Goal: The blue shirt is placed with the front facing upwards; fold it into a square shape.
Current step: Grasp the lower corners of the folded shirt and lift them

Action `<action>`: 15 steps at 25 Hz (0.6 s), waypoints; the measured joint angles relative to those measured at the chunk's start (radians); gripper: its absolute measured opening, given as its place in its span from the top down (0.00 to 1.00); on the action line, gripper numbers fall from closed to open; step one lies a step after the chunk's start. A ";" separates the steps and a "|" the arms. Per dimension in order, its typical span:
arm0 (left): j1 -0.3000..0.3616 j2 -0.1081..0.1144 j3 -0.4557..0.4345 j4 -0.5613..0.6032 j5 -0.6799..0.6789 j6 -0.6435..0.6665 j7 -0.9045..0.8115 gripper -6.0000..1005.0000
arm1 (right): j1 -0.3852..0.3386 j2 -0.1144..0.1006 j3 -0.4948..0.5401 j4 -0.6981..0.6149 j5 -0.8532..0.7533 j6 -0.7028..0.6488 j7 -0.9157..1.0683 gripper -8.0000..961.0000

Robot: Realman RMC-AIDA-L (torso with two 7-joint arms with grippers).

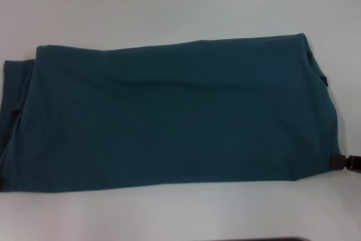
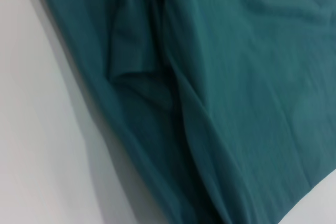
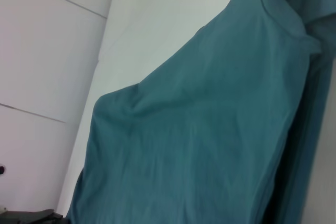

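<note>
Fingers (image 1: 338, 161) at hem — blue shirt (image 1: 169, 117) lengthwise left-right

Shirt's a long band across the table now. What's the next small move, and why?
Probably draw the shirt toward the front edge with both tools, keeping it spread. It lies as a wide band, much longer than deep, plain side up, and the right tool sits at its near right corner. The left tool isn't visible.

Blue shirt (image 1: 169, 117) left end cut by head-view edge; right gripper (image 1: 345, 162) mostly out of frame.
</note>
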 joint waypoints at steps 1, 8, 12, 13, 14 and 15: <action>0.005 0.000 -0.005 0.000 0.000 0.006 0.007 0.99 | -0.004 0.001 0.000 0.000 0.000 -0.003 0.000 0.86; 0.030 0.001 -0.016 0.016 0.004 0.013 0.042 0.99 | -0.024 0.003 0.000 0.002 -0.007 -0.006 -0.012 0.86; 0.040 0.002 -0.012 0.020 0.010 0.010 0.048 0.99 | -0.031 0.003 0.002 0.006 -0.027 0.009 -0.012 0.86; 0.044 0.003 -0.012 0.020 0.010 0.010 0.049 0.99 | -0.034 0.003 0.003 0.008 -0.027 0.013 -0.012 0.86; 0.048 0.004 -0.012 0.021 0.011 0.009 0.049 0.99 | -0.038 0.003 0.003 0.009 -0.028 0.017 -0.012 0.85; 0.051 0.006 -0.012 0.021 0.011 0.008 0.049 0.99 | -0.041 0.003 0.004 0.009 -0.028 0.019 -0.012 0.85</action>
